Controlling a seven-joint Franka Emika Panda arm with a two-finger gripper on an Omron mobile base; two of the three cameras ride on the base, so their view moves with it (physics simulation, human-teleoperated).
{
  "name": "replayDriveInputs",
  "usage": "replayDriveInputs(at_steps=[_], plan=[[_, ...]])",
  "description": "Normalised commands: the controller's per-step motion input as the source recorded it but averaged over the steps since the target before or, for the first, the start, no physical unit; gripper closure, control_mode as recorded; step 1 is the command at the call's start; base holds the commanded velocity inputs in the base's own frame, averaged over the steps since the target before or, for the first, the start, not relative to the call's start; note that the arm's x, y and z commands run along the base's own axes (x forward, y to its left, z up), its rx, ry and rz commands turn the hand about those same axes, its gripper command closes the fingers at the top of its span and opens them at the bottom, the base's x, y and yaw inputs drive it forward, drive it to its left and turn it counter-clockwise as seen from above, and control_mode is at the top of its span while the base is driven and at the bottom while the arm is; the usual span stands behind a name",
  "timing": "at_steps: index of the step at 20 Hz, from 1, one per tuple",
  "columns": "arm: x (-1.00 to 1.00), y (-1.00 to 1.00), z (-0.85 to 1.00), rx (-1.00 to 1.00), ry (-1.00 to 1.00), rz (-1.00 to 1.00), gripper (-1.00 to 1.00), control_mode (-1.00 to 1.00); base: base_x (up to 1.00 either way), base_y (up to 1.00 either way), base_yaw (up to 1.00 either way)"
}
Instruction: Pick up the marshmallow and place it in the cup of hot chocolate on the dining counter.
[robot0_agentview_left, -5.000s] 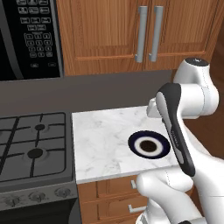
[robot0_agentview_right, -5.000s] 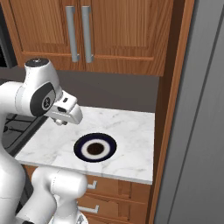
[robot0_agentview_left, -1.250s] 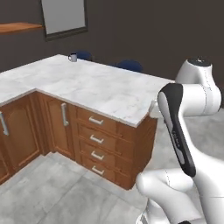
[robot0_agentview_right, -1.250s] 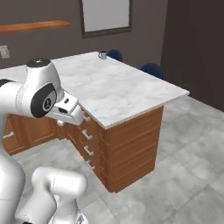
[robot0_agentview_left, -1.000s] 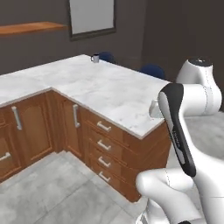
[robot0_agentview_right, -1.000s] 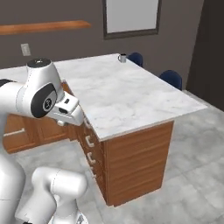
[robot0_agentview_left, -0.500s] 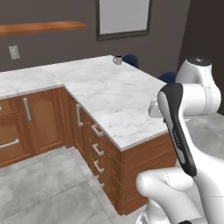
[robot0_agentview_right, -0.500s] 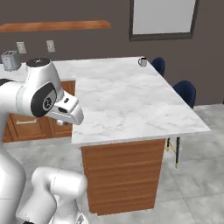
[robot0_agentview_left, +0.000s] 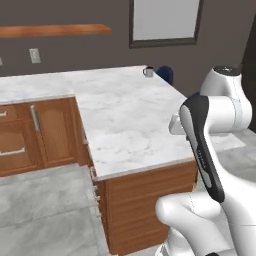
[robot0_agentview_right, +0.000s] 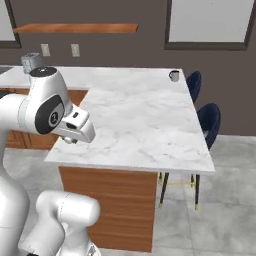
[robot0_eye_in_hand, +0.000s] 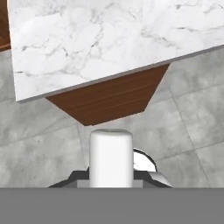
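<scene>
A white marshmallow (robot0_eye_in_hand: 111, 155) stands upright low in the hand view, and my gripper (robot0_eye_in_hand: 111, 178) is shut on it, its fingertips mostly hidden behind it. The hand (robot0_agentview_right: 76, 127) hangs just off the near end of the dining counter (robot0_agentview_right: 145, 117), whose white marble top (robot0_agentview_left: 125, 112) and wood base (robot0_eye_in_hand: 109, 103) lie ahead of the marshmallow. The small grey cup of hot chocolate (robot0_agentview_right: 174, 76) stands at the counter's far corner (robot0_agentview_left: 148, 72), well away from the gripper.
Two dark blue stools (robot0_agentview_right: 209, 120) line the counter's right side, and one (robot0_agentview_left: 165, 74) shows behind the cup. Wood cabinets (robot0_agentview_left: 35, 130) run to the left. A brown shelf (robot0_agentview_right: 75, 28) and a silver toaster (robot0_agentview_right: 31, 61) sit at the back. Grey floor (robot0_eye_in_hand: 188, 113) surrounds the counter's end.
The whole picture has swung, so the base has moved: the dining counter's end now lies closer and more head-on. The arm keeps its pose, with the marshmallow still gripped.
</scene>
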Motion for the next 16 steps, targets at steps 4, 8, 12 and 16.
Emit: replayDriveInputs(at_steps=[4,8,12,16], plan=[[0.00,0.00,0.00,0.00,0.00,0.00,1.00,1.00,-0.31,-1.00,0.24],[0.00,0.00,0.00,0.00,0.00,0.00,1.00,1.00,-0.42,-1.00,0.13],[0.00,0.00,0.00,0.00,0.00,0.00,1.00,1.00,-0.18,-1.00,0.13],[0.00,0.00,0.00,0.00,0.00,0.00,1.00,1.00,0.09,-1.00,0.29]])
